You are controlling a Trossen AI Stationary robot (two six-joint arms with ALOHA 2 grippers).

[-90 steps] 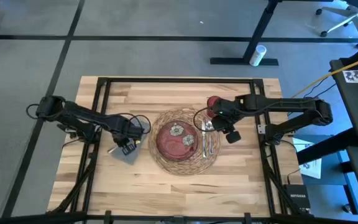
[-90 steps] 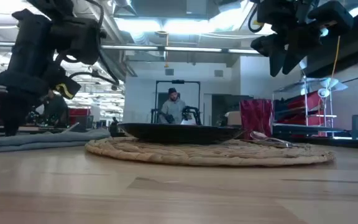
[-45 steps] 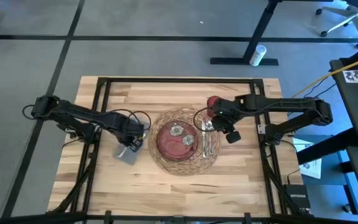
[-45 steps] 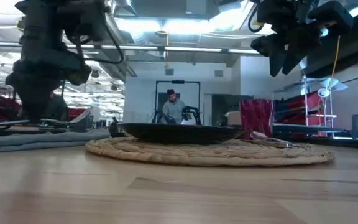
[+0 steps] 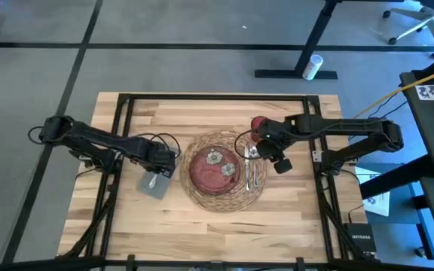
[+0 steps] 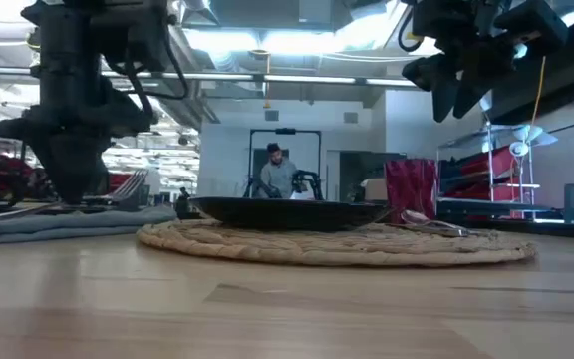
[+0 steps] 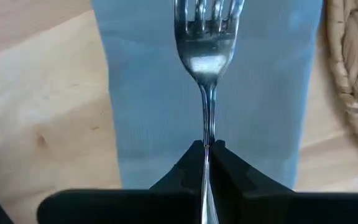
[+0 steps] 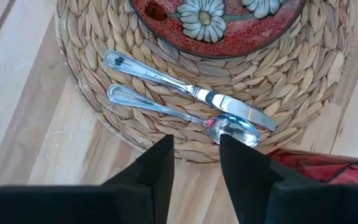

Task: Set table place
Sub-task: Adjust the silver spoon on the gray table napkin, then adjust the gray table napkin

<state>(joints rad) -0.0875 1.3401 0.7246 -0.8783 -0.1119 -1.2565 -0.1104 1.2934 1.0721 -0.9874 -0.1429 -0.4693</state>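
I have the left hand (image 7: 206,163) clamped on the fork (image 7: 206,56) handle, tines stretched ahead over the gray napkin (image 7: 148,93), ready to lay it there. Right hand (image 8: 196,163) hovers apart above knife (image 8: 185,87) and spoon (image 8: 185,116).

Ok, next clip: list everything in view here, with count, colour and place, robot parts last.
table: one, pale wood, black frame.
mat: one, woven straw, table centre.
plate: one, dark red with pale flowers, on the mat.
knife: one, silver, on the mat beside the plate.
spoon: one, silver, on the mat beside the knife.
napkin: one, gray, on the table beside the mat.
fork: one, silver, over the napkin.
cup: one, red, by the mat's edge.
person: one, far back in the room.
left gripper: jaws shut on the fork.
right gripper: jaws open, above the spoon.
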